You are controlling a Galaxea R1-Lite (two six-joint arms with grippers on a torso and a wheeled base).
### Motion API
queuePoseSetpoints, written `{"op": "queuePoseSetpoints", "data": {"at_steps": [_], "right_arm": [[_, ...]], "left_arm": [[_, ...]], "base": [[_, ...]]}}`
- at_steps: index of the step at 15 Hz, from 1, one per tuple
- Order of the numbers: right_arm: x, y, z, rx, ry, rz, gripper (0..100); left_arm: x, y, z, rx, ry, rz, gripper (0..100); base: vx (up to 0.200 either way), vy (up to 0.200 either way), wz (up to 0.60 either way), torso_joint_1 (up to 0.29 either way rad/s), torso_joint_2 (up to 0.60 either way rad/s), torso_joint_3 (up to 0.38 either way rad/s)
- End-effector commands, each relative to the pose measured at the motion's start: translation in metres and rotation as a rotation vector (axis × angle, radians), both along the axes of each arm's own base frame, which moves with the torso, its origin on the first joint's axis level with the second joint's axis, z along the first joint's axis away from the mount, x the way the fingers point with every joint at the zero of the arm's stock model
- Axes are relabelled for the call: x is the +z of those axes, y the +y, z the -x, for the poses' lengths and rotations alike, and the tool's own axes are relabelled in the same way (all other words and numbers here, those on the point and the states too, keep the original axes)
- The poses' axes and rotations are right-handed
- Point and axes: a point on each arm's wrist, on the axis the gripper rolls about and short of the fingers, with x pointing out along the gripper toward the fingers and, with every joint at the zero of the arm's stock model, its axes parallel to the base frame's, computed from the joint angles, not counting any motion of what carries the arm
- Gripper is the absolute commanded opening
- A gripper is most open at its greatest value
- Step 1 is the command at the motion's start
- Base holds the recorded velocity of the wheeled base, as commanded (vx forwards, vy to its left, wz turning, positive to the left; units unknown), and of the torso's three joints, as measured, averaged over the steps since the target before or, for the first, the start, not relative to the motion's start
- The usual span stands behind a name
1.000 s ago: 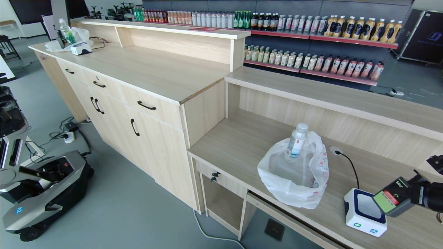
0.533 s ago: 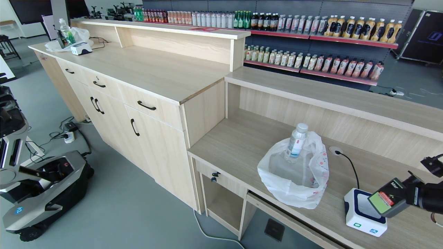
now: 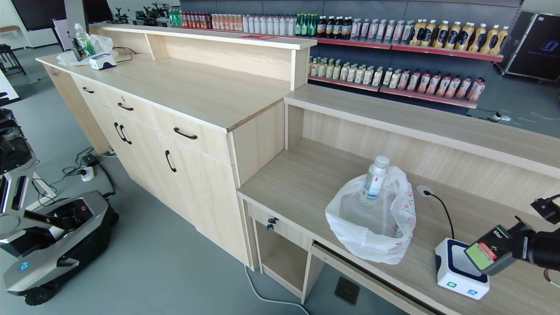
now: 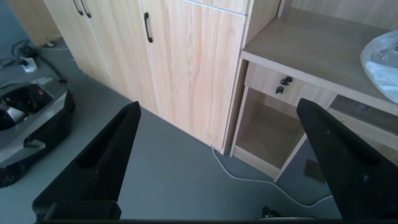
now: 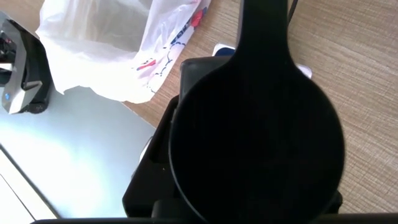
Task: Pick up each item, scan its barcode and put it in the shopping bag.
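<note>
- The right gripper (image 3: pixel 515 249) is clamped on a small box (image 3: pixel 484 255), holding it at the right end of the lower counter (image 3: pixel 302 183).
- The box hangs just over the far right part of the barcode scanner (image 3: pixel 457 280). Its green face is tilted up, not toward the scanner's dark window. We can't tell whether box and scanner touch.
- We'd judge this to be the scan step: the item is picked up and presented, but not yet bagged.
- The next move turns on one relation. The shopping bag (image 3: pixel 372 229) lies to the robot's left of the box, on the far side of the scanner, with its mouth open upward.
- The box's long axis runs roughly in line with the gripper, pointing toward the bag. A carry leftward over the scanner, then a drop, looks like what's called for.
- A clear bottle (image 3: pixel 374 179) already stands upright in the bag toward its back, so the free room is at the front.
- The scanner's black cable (image 3: pixel 447 214) runs between bag and scanner to a grommet in the counter. It lies low, but the carry would pass over it.
- The left gripper (image 4: pixel 219 112) hangs spread wide and holding nothing, out over the floor in front of the cabinets, well apart from the bag. The right arm is plainly the nearer one.
- On labels, the box is dark with pale lettering on its upper side, a green panel and a red strip. The bottle carries a white and blue label, and the bag has small red printing. None of it is large enough for us to make out.
</note>
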Motion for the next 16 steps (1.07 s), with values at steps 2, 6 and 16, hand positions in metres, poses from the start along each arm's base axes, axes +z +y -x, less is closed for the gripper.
{"op": "queuePoseSetpoints", "data": {"at_steps": [2,6,16], "right_arm": [[0.049,0.019,0.005,0.037,-0.145,0.160,0],[0.097,0.032,0.052,0.021,-0.255,0.778,0],[0.089,0.087,0.014,0.301,-0.563,0.835,0]], "left_arm": [[0.000,0.000,0.000,0.000,0.002,0.000,100],[0.000,0.000,0.000,0.000,0.000,0.000,100],[0.000,0.000,0.000,0.000,0.000,0.002,100]], "base": [[0.000,0.000,0.00,0.000,0.00,0.000],[0.000,0.000,0.00,0.000,0.00,0.000],[0.000,0.000,0.36,0.002,0.00,0.001]]}}
